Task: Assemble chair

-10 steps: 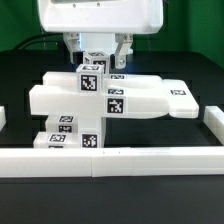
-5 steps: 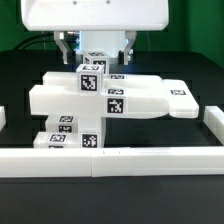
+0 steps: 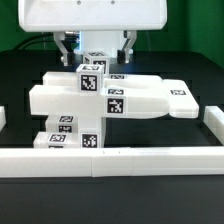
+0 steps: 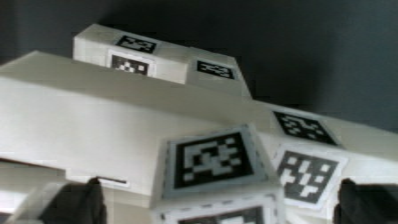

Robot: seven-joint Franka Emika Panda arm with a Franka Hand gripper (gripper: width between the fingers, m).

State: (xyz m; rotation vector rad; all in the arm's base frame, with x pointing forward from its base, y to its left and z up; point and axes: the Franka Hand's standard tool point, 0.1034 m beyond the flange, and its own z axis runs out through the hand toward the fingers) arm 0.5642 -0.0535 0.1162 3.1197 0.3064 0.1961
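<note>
The chair parts point(image 3: 100, 100) are chunky white pieces with black-and-white tags, stacked together at the table's middle: a wide slab across, blocks in front and a small tagged block point(image 3: 96, 60) on top at the back. My gripper point(image 3: 97, 45) hangs over that top block. Its fingers point(image 3: 68, 44) stand open on either side of the block and apart from it. In the wrist view the gripper point(image 4: 217, 205) is open, with dark fingertips point(image 4: 71, 205) at both sides of a tagged white block point(image 4: 222, 165). The gripper holds nothing.
A long white border rail point(image 3: 110, 160) runs along the front of the black table. Short rail ends stand at the exterior view's left point(image 3: 3, 118) and right point(image 3: 214, 122). The arm's white body point(image 3: 95, 12) fills the top of the exterior view.
The fingers have turned around the top block, staying open. The arm's body now looks larger and sits at the same height. The chair parts have not moved in the last half second.
</note>
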